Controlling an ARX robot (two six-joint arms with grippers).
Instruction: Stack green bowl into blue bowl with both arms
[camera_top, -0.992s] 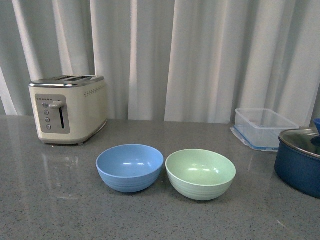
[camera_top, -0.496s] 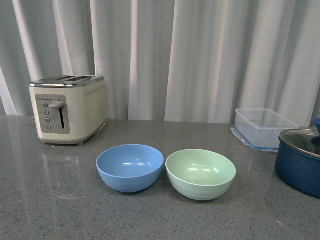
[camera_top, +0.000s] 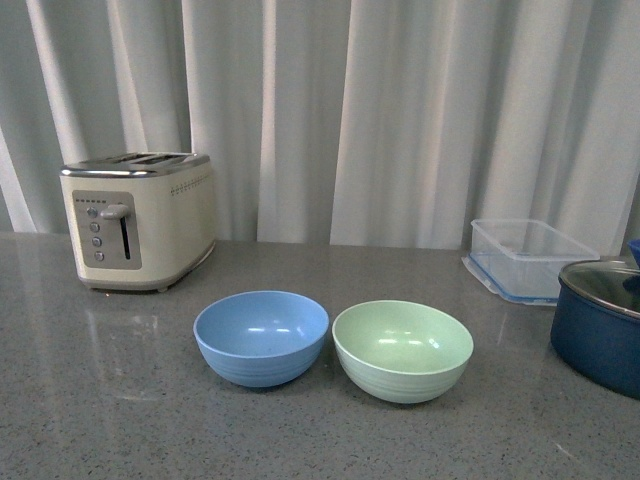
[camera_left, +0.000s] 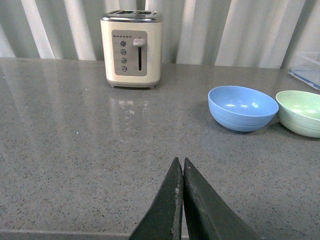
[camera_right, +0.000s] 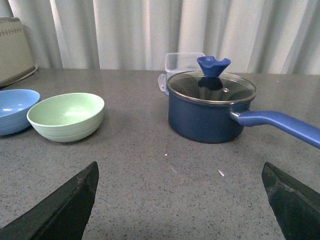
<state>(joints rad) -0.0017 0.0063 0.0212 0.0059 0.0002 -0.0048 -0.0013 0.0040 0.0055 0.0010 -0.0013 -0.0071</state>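
Left gripper (camera_left: 180, 162) low over countertop (camera_left: 75, 150), fingers pressed together, empty. Right gripper (camera_right: 179, 167) low too, fingers spread wide, empty. Neither arm in front view. Bowls unmoved since earlier frames. Blue bowl (camera_top: 261, 337) front-right of toaster (camera_top: 137, 220); green bowl (camera_top: 402, 350) just beside it, farther from toaster. Both bowls well apart from grippers.
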